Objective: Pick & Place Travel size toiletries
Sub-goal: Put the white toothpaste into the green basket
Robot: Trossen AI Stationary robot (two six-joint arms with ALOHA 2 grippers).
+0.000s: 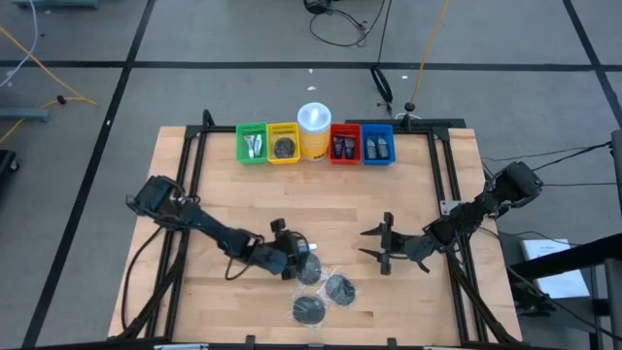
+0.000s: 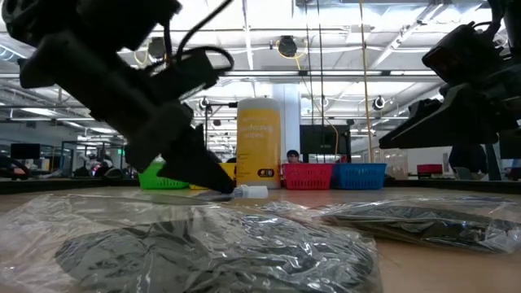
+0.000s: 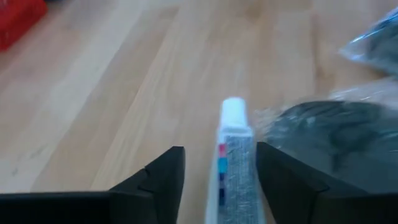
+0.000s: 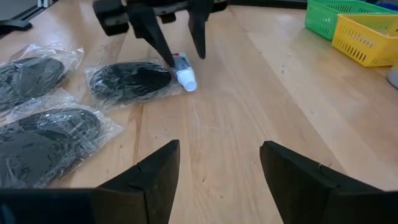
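A little white tube (image 3: 235, 155) with red and blue marks lies flat on the wood, its cap (image 3: 233, 113) pointing away from my left gripper (image 3: 221, 152). That gripper is open and low over the table, one finger on each side of the tube with a gap only on the left finger's side. In the right wrist view the tube (image 4: 183, 71) lies against a dark round disc in clear wrap (image 4: 130, 79). Two more wrapped discs (image 1: 338, 289) (image 1: 308, 309) lie nearer the near edge. My right gripper (image 1: 377, 244) hovers open to the right of the discs, over bare wood.
Along the far edge stand a green bin (image 1: 252, 144), a yellow bin (image 1: 284, 144), a white cylindrical container with a yellow base (image 1: 314, 131), a red bin (image 1: 344, 144) and a blue bin (image 1: 377, 144), each bin holding small items. Bare wood lies between bins and grippers.
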